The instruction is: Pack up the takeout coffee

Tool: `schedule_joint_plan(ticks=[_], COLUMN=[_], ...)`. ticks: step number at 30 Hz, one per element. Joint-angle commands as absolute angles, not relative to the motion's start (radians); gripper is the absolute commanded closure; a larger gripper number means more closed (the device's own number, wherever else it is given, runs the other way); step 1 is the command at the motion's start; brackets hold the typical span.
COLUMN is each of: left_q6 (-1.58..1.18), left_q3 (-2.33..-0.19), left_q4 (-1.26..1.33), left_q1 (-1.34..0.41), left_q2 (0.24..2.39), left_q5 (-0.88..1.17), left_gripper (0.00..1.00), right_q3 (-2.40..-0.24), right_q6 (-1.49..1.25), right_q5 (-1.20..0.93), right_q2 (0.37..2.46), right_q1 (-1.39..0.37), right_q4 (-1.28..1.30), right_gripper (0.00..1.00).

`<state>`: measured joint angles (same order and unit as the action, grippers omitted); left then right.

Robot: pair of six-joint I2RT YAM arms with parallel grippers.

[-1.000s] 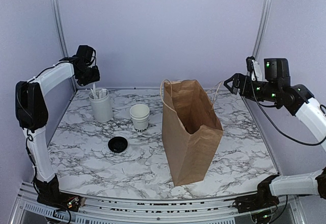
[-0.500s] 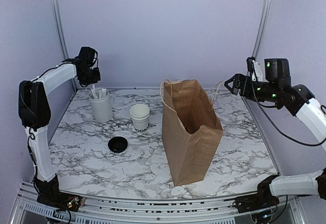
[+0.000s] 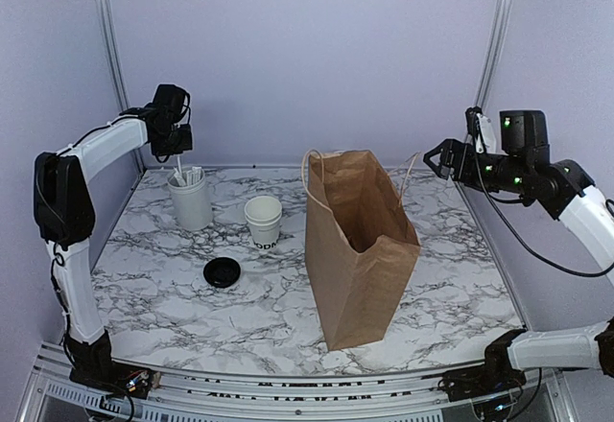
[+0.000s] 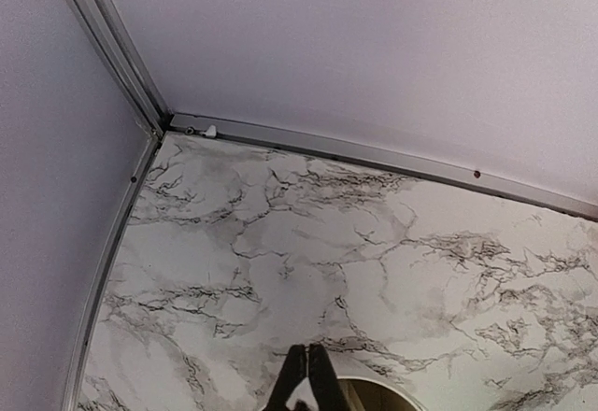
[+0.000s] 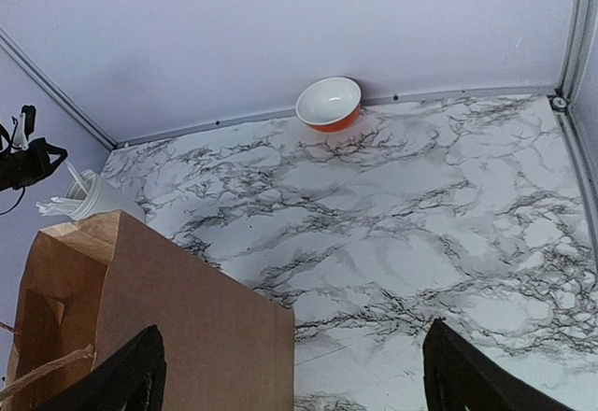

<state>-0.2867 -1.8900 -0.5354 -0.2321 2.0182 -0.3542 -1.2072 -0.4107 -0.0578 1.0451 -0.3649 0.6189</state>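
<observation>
Veined marble tabletop (image 3: 192, 316); left gripper (image 4: 306, 362) pinched shut, perhaps on paper (image 4: 301, 395); right gripper (image 3: 429, 163) splayed.

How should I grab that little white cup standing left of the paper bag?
Take the cup by its upper wall just under the rim, coming down from the near side. It stands upright, mouth open, narrowing downward, so a high grip likely won't slip. The bag crowds its right and the tall holder its left.
</observation>
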Motion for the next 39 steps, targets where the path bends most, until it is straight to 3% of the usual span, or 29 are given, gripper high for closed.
schedule_joint_plan(ticks=[1,13,28,39], left_q6=[-0.251,-0.228,-0.159,-0.181], left_q3=[-1.872,-1.784,-1.843,-1.848], left_q4=[-0.529,-0.542,-0.508,-0.431], left_q1=[-0.252,-0.289,-0.359,-0.405], left_q2=[1.906,1.750,1.599,1.447], left_q5=[-0.433,-0.504,-0.550,-0.451], left_gripper=[1.00,1.00,0.99,0.97], right_q3=[-1.238,-1.242,-1.255,-1.260], right_q6=[-0.397,-0.400,-0.411,-0.420], right_q5=[-0.048,-0.057,-0.054,-0.055], right_q2=[1.031,1.049,1.059,1.055], right_q1=[-0.355,-0.356,-0.355,-0.355], right_q4=[0.624,0.615,0.622,0.621], right_gripper=[0.08,0.08,0.08,0.08])
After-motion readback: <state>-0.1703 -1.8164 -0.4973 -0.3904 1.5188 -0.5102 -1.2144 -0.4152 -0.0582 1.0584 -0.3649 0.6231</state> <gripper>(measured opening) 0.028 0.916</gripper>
